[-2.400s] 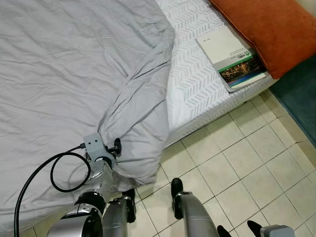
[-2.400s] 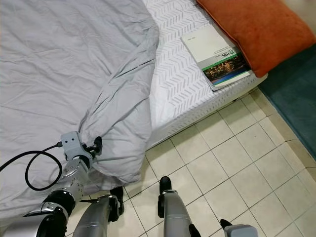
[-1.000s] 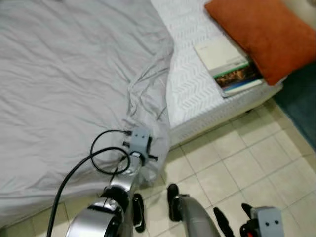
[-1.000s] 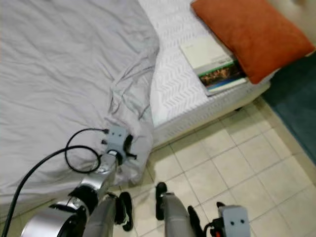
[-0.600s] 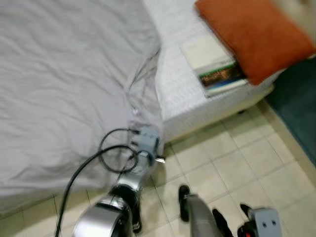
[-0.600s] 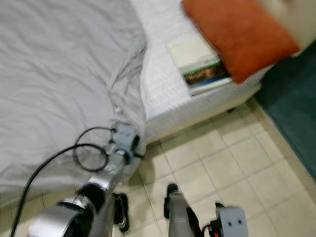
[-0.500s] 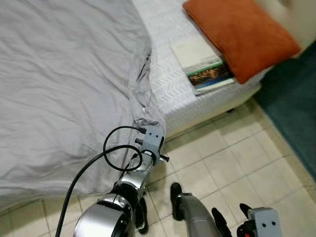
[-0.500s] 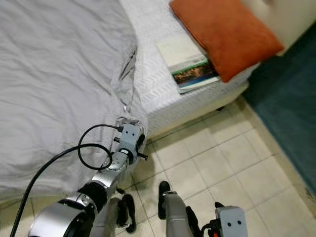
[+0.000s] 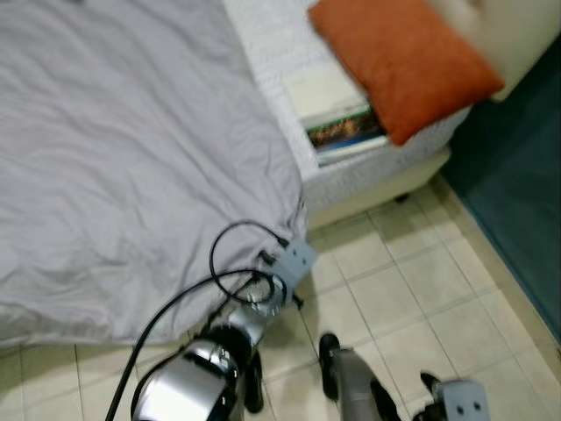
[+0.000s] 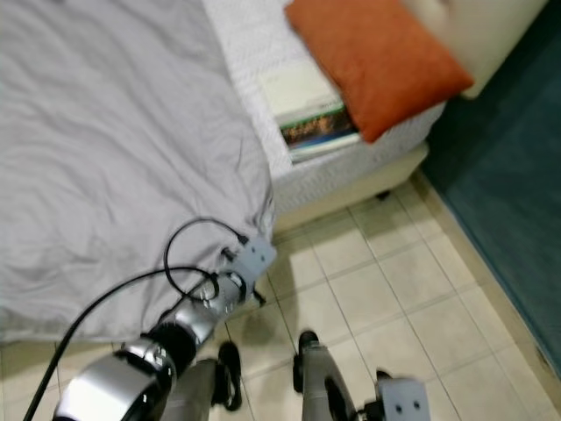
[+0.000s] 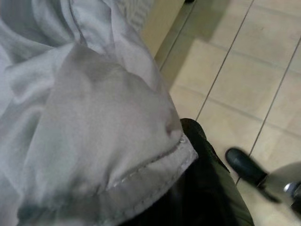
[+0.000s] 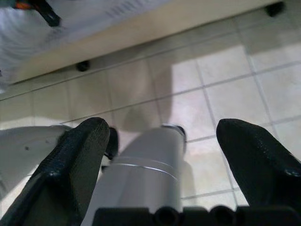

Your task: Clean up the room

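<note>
The robot's left pincer (image 9: pixel 282 282) hangs at the near long side of the bed (image 9: pixel 377 180), its black fingers closed on the hemmed corner of the grey blanket (image 9: pixel 131 149), which the left wrist view shows bunched over them. The blanket lies spread across most of the mattress, its right edge running far to near just left of the bare white sheet (image 9: pixel 263 35), where a book (image 9: pixel 337 110) rests with an orange pillow (image 9: pixel 399 57) overlapping its far right side. The right pincer (image 12: pixel 162 155) hangs idle low on the right, fingers wide apart and holding nothing, above the robot's own silver leg (image 12: pixel 141 174). The likely risks: the hem looks thinly pinched and could slip free under a hard pull, and a sweep toward the head of the bed could drag the cloth over the book or nudge it toward the mattress edge, which it lies close to. The arm's looping black cable (image 9: pixel 232 263) hangs just beside the corner and could snag the fabric. Open tiled floor (image 9: pixel 412 281) lies to the right, bounded further right by a dark teal wall (image 9: pixel 517 193), while the bed frame stands close against the robot's legs, leaving little room on that side.
</note>
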You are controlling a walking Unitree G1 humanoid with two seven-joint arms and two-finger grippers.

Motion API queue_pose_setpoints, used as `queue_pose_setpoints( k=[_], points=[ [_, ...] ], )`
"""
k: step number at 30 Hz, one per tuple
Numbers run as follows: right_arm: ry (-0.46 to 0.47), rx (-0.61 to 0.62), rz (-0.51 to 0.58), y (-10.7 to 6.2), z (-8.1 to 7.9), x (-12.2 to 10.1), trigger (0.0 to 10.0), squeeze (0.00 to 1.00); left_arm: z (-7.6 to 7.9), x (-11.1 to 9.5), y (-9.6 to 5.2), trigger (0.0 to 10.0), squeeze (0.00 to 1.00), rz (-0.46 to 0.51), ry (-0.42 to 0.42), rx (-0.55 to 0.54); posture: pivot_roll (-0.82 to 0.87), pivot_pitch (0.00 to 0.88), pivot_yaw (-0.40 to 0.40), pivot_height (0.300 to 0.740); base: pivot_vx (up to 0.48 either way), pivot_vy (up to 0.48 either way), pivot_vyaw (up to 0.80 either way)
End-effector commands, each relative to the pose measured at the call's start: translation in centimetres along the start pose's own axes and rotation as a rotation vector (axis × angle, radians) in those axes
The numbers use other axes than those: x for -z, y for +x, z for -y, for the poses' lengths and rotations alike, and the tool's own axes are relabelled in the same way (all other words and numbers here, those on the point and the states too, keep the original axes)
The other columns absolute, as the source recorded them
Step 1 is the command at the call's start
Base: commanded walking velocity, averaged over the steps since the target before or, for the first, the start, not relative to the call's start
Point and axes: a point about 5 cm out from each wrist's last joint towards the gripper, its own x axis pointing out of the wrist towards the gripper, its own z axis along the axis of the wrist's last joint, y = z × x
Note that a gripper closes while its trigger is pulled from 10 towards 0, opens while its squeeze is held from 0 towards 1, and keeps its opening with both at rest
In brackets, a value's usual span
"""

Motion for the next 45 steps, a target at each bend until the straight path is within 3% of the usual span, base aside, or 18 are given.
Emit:
queue_pose_setpoints(
  k=[1,11,12,13,18,24,27,28,32,33,36,39,42,45],
  points=[
    [0.013,-0.003,-0.028,-0.5,-0.4,0.7,10.0,0.00,6.7,0.3,-0.4,10.0,0.00,-0.049,-0.009,0.218,-0.31,0.439,0.043,0.740,0.000,0.000,0.00],
    [0.011,-0.007,-0.033,-0.6,-0.7,0.9,10.0,0.00,8.8,-0.2,-0.6,10.0,0.00,-0.052,-0.051,0.273,-0.31,0.443,0.048,0.740,0.000,0.000,0.00],
    [0.010,-0.008,-0.035,-0.6,-0.7,0.9,10.0,0.00,9.5,-0.5,-0.7,10.0,0.56,-0.044,-0.086,0.297,-0.31,0.445,0.048,0.740,0.000,0.000,0.00],
    [0.008,-0.011,-0.037,-0.7,-0.7,1.0,10.0,0.00,10.7,-1.7,-0.8,10.0,1.00,-0.008,-0.173,0.343,-0.31,0.446,0.046,0.740,0.000,0.000,0.00],
    [0.005,-0.013,-0.035,-0.6,-0.7,0.9,10.0,0.00,11.3,-3.6,-0.7,10.0,1.00,0.050,-0.249,0.360,-0.31,0.446,0.046,0.740,0.000,0.000,0.00],
    [-0.003,-0.019,-0.031,0.0,-0.6,0.9,10.0,0.00,9.2,-5.6,-0.1,10.0,1.00,0.130,-0.414,0.276,-0.30,0.436,0.049,0.740,0.000,0.000,0.00],
    [-0.015,-0.024,-0.009,1.4,-0.5,0.7,10.0,0.00,6.7,-5.5,0.2,10.0,1.00,0.195,-0.441,0.201,-0.28,0.389,0.062,0.740,0.000,0.000,0.00],
    [-0.015,-0.024,-0.009,1.4,-0.5,0.7,10.0,0.00,6.7,-5.5,0.2,10.0,1.00,0.195,-0.441,0.201,-0.28,0.389,0.062,0.740,0.000,0.000,0.00],
    [-0.011,-0.019,0.083,4.5,0.3,-1.2,10.0,0.00,-0.2,-0.3,-0.9,10.0,1.00,0.222,-0.483,-0.018,-0.22,0.274,0.074,0.740,0.000,0.000,0.00],
    [-0.011,-0.019,0.083,4.5,0.3,-1.2,10.0,0.00,-0.2,-0.3,-0.9,10.0,1.00,0.222,-0.483,-0.018,-0.22,0.274,0.074,0.740,0.000,0.000,0.00],
    [0.010,-0.003,0.133,7.5,1.3,-2.4,10.0,0.00,-5.1,3.8,-3.2,10.0,1.00,0.225,-0.483,-0.202,-0.14,0.152,0.070,0.740,0.000,0.000,0.00],
    [0.032,0.019,0.167,9.5,2.0,-3.5,10.0,0.00,-7.8,5.4,-5.8,10.0,1.00,0.272,-0.455,-0.322,-0.08,0.062,0.065,0.740,0.000,0.000,0.00],
    [0.053,0.037,0.191,11.0,2.6,-4.2,10.0,0.00,-9.3,6.5,-8.8,10.0,1.00,0.313,-0.445,-0.424,-0.04,0.003,0.055,0.740,0.000,0.000,0.00],
    [0.079,0.071,0.236,12.1,3.4,-5.4,10.0,0.00,-9.1,8.3,-12.5,10.0,1.00,0.313,-0.465,-0.525,-0.01,0.000,0.037,0.740,0.000,0.000,0.51]
  ],
)
